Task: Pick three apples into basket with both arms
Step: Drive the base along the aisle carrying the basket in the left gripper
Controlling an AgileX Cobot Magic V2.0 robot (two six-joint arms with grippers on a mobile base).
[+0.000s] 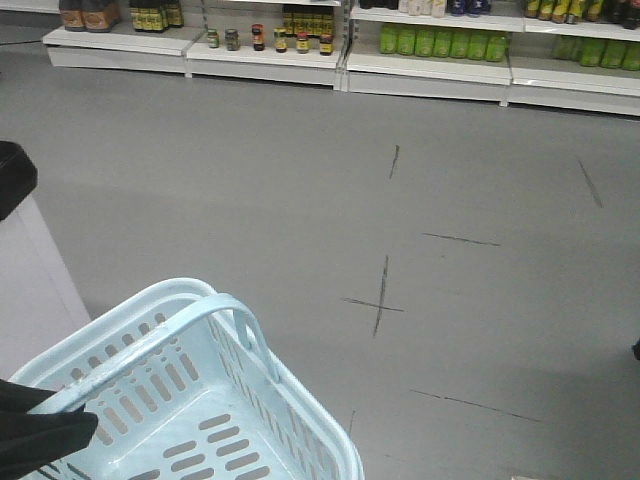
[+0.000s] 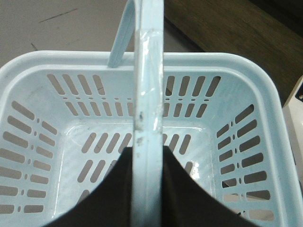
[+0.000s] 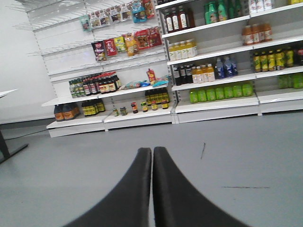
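I record my left end effector [image 2: 147, 152] clamped on the loop handle [image 2: 149, 71] of the pale blue slotted plastic basket [image 2: 213, 60], and my right end effector [image 3: 152, 152] pinched together above the grey floor [image 3: 236, 156].

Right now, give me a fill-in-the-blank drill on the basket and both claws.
The left claw is clamped on the basket's ___.
Inside, the basket is ___.
The right claw is ___ and holds nothing.
Missing words: handle; empty; shut.
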